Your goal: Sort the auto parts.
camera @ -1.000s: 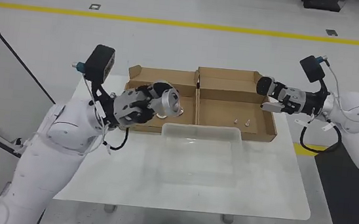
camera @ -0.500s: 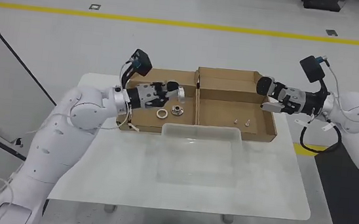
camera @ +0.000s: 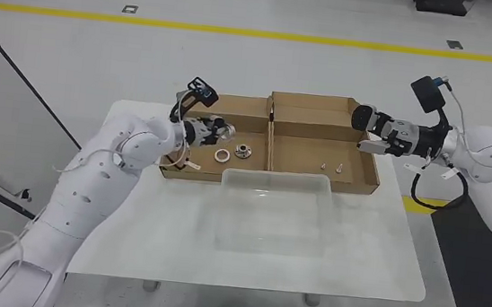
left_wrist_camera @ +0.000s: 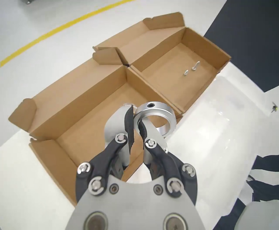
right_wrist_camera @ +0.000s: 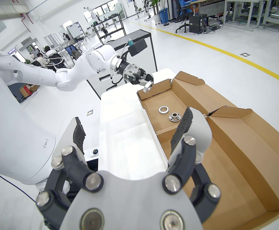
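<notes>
A: Over the left box, what holds the metal collar?
B: Left end effector, clamped on its rim. Right end effector hangs open over the right box.

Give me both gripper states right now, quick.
Left gripper: shut on the metal collar, pinching its wall.
Right gripper: open, holding nothing.
</notes>
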Robot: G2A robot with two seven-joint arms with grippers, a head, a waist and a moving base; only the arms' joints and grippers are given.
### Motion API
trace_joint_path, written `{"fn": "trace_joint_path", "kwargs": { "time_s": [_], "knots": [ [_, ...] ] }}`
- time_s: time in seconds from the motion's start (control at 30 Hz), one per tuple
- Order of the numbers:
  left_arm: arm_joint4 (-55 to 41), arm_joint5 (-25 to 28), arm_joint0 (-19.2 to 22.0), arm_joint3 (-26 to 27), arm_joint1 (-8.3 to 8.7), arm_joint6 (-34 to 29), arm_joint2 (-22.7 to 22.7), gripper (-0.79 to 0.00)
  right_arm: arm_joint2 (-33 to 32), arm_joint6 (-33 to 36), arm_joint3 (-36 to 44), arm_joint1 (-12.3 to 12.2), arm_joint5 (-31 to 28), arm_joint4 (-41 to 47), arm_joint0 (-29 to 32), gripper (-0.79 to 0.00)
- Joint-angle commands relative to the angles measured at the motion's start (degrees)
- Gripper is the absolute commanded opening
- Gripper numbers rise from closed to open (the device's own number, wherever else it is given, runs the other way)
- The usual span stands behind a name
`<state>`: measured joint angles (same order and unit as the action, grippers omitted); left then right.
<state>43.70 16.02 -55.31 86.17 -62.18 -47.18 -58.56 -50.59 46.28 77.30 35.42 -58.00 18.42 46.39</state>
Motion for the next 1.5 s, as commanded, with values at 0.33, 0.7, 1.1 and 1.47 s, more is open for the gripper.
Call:
{"fn": "trace_joint_path", "kwargs": {
  "time_s": [0.33, 0.7, 1.1, 1.47],
  "knots": [
    [9.3, 2.6, 9.1, -14.3, -2.87, -2.1, 9.9, -0.785, 0.0, 0.0, 0.0, 0.0, 0.0, 0.0, 0.0, 0.0],
    [15.8, 7.3, 13.7, -24.9, -4.89, -2.3, 15.3, -0.785, 0.0, 0.0, 0.0, 0.0, 0.0, 0.0, 0.0, 0.0],
    [20.1, 9.3, 14.1, -31.0, -5.73, -0.9, 17.2, -0.785, 0.0, 0.0, 0.0, 0.0, 0.0, 0.0, 0.0, 0.0],
    [20.6, 9.5, 14.1, -33.8, -6.58, 0.5, 17.5, -0.185, 0.0, 0.0, 0.0, 0.0, 0.0, 0.0, 0.0, 0.0]
  ]
}}
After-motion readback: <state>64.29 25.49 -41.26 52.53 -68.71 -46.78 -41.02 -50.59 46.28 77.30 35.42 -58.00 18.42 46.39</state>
